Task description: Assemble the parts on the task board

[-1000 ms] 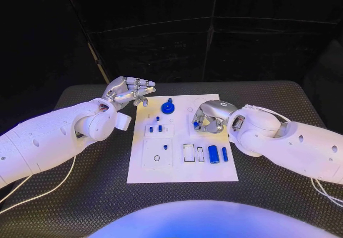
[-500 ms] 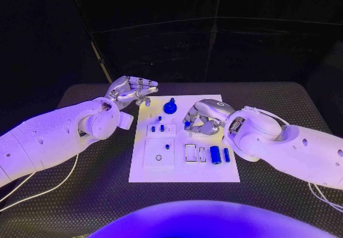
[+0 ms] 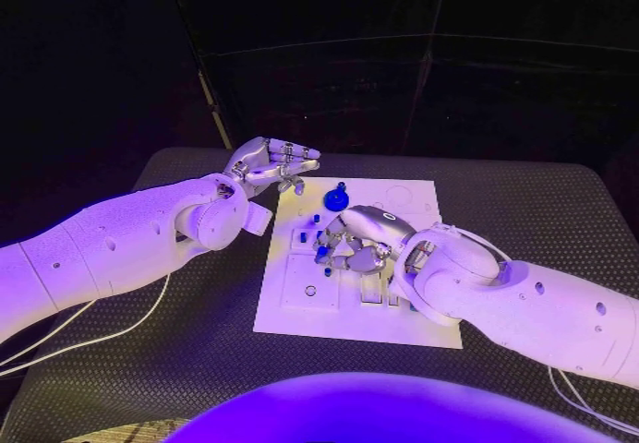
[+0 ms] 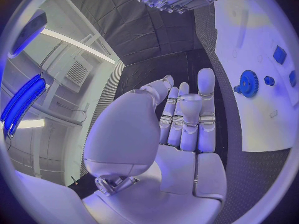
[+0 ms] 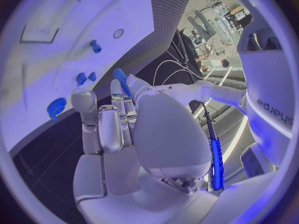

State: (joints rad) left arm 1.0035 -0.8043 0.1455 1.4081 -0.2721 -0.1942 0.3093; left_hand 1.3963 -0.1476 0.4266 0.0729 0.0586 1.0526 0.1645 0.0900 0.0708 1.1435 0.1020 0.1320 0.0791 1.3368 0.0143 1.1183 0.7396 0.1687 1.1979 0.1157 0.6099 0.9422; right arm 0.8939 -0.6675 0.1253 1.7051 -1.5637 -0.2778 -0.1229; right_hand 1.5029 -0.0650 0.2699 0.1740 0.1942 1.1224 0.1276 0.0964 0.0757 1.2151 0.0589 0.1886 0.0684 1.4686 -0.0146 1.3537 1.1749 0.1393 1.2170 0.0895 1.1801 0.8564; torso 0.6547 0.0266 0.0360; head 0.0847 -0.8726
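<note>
Head view shows the right hand [image 3: 352, 245] low over the middle of the task board [image 3: 413, 323], its fingers curled around a small blue part [image 3: 324, 251], which it seems to pinch just above the board's small sockets. The left hand [image 3: 271, 164] hovers off the far left corner of the board, fingers curled in with nothing visible in them. A blue gear [image 3: 336, 198] stands on the far part of the board, between the two hands.

The main risk, as I judge it, is that the part goes down tilted or beside its socket, because the right hand's own fingers hide the target from above. A push at that moment could jam the part or shift the board on the table [image 3: 160, 341]. The part could also slip out, since the pinch looks light.

Right wrist view shows what the head view cannot: the blue part [image 5: 121, 79] standing at the fingertips [image 5: 131, 82] of the right hand [image 5: 118, 129], and small blue pegs [image 5: 94, 46] on the board [image 5: 56, 15] beyond. Left wrist view shows the left hand [image 4: 184, 127] with nothing in the palm, and the gear [image 4: 248, 82] from the side on the board [image 4: 261, 124].
</note>
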